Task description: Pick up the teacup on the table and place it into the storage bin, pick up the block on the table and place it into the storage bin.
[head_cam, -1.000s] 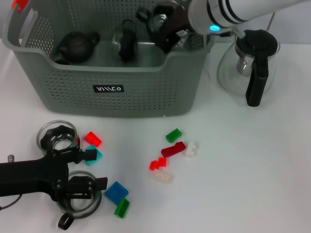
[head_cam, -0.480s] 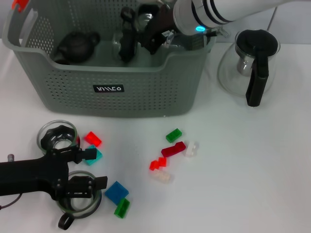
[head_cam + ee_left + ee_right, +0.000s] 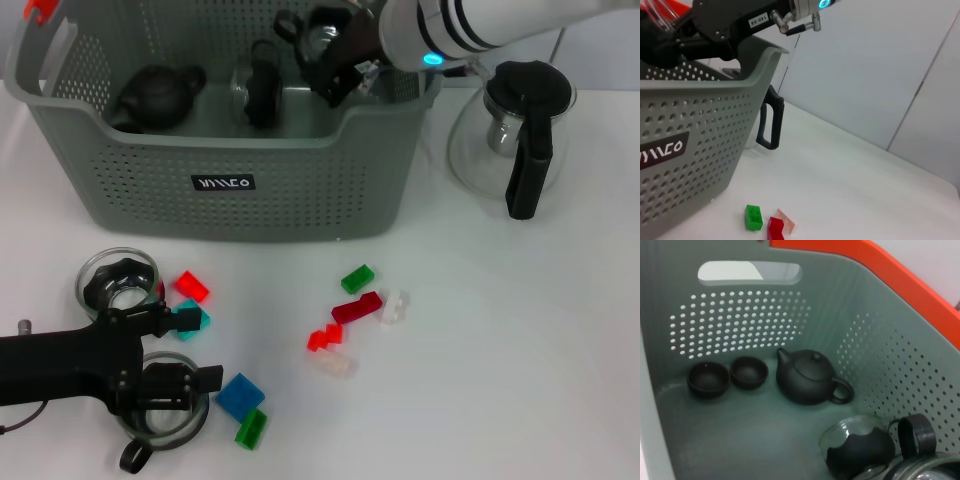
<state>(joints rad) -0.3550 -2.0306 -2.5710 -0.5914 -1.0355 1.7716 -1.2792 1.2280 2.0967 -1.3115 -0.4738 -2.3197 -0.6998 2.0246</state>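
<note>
The storage bin (image 3: 220,190) stands at the back left. Above its right half, my right gripper (image 3: 335,62) is shut on a glass teacup (image 3: 320,38) with a black handle; its rim (image 3: 925,467) shows close in the right wrist view. My left gripper (image 3: 195,348) rests open low over the table at the front left, over a second glass teacup (image 3: 165,408). A third teacup (image 3: 118,282) sits just behind it. Several blocks lie loose: red (image 3: 190,287), teal (image 3: 192,320), blue (image 3: 240,396), green (image 3: 251,429), and a middle cluster with a green one (image 3: 357,278).
Inside the bin are a dark teapot (image 3: 807,377), two small dark cups (image 3: 707,380) and a glass cup in a black sleeve (image 3: 855,450). A glass pitcher (image 3: 515,130) with a black handle stands right of the bin. Green (image 3: 753,218) and red (image 3: 775,229) blocks lie before the bin wall (image 3: 690,150).
My right gripper shifted a little left over the bin, then back to the right, with the glass teacup still in it. The left arm has not moved.
</note>
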